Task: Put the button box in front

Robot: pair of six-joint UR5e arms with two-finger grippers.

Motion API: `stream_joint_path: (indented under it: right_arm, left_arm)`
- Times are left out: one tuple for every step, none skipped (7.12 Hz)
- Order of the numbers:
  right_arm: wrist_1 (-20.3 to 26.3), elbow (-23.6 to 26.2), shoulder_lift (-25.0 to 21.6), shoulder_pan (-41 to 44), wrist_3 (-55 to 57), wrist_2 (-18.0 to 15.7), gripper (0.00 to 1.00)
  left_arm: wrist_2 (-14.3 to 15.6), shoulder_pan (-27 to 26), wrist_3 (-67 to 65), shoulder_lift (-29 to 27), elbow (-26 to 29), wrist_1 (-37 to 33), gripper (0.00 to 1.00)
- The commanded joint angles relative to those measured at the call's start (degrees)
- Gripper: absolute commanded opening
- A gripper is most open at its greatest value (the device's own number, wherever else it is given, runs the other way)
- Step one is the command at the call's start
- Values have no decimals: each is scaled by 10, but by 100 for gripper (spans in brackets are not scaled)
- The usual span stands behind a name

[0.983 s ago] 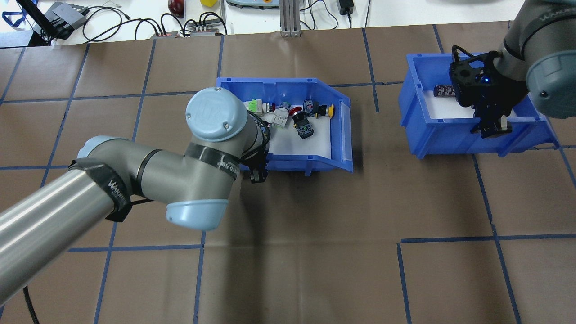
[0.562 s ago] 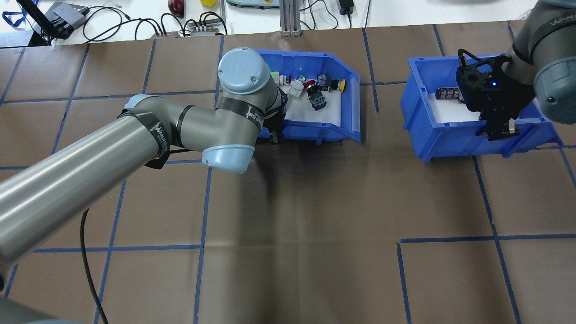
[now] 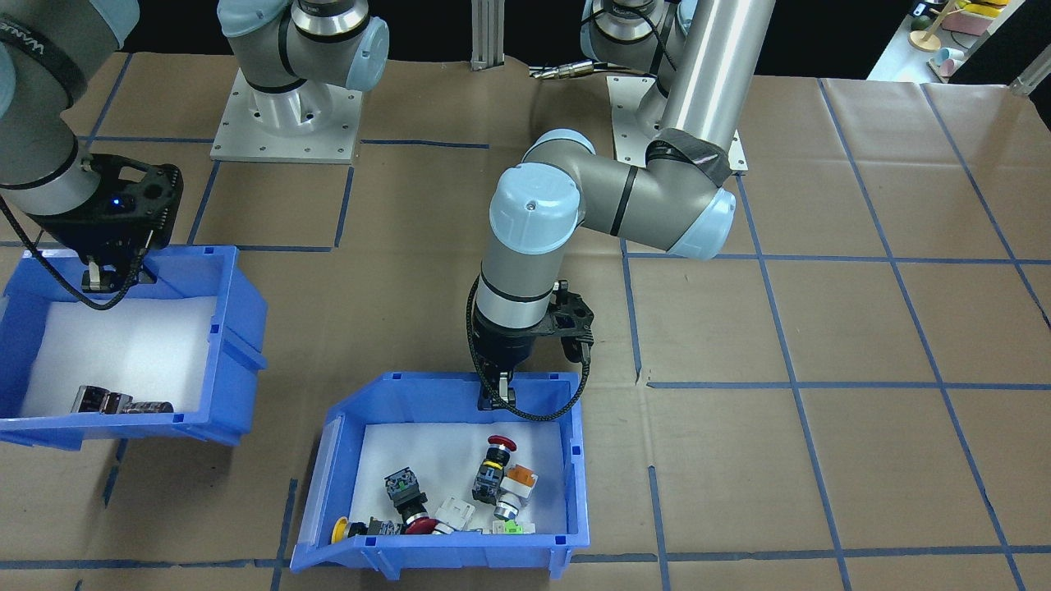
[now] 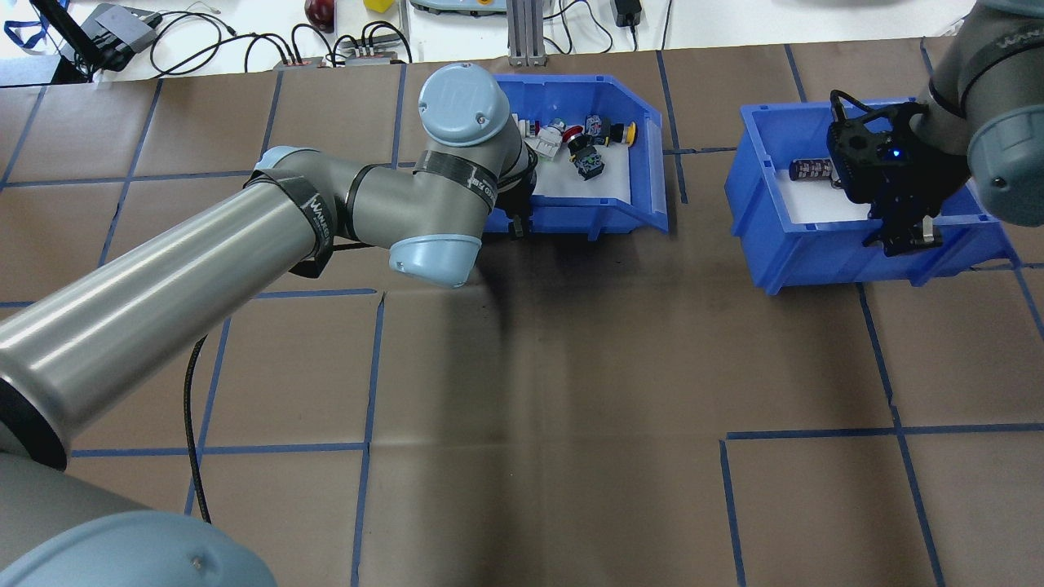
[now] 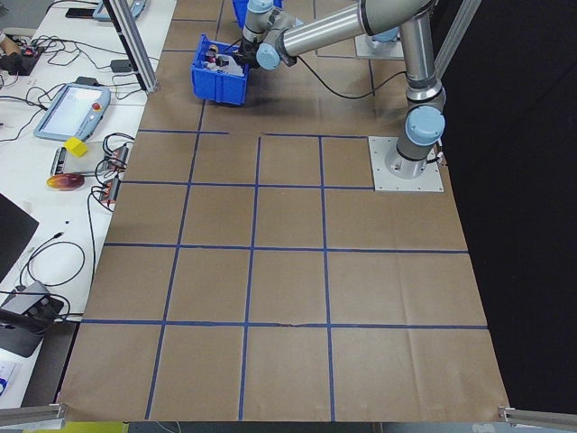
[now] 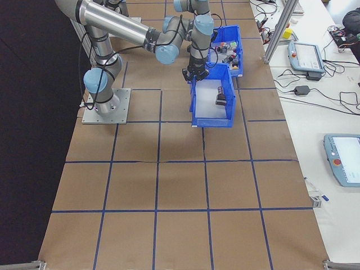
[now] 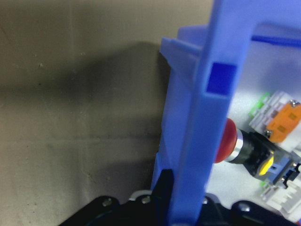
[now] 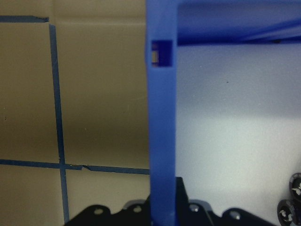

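Observation:
The button box is a blue bin with a white liner. It holds red, yellow, orange and green push buttons. It sits at the far edge of the brown table. My left gripper is shut on the box's robot-side wall, with a red mushroom button just inside. My right gripper is shut on the wall of a second blue bin.
The second bin holds dark capacitors and stands to the box's right in the overhead view. Beyond the far table edge are cables, an aluminium post and a white bench. Both arm bases are bolted at the robot's side.
My left arm has carried the button box away from the robot to the table's far edge and a little right. The right gripper and its bin have shifted only slightly.

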Motion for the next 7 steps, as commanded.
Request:
stream_joint_path:
  right_arm:
    - [1,4,-1,1,3,5,5]
    - [1,7,-4,1,3,5,5]
    - [1,14,-12,1,3,5,5]
    - [0,23,-18,1,3,5,5]
    - [0,28,-23,1,3,5,5]
    - [2,36,-30,1,5,4,5]
    - [2,52,-42,1,6,5,5]
  left_arm:
    - [-29,-9,-52,5,-5,-8,0]
    - [-28,-11,-53,2,-7,-10,0]
    - [-27,-11,-52,3,-8,-11,0]
    - [-24,-11,-47,5,-1,-26,1]
    - [-23,-11,-40,3,5,-39,3]
    - [-19,-10,-29,3,4,-40,3]
    - [-18,-10,-14,2,5,-40,3]
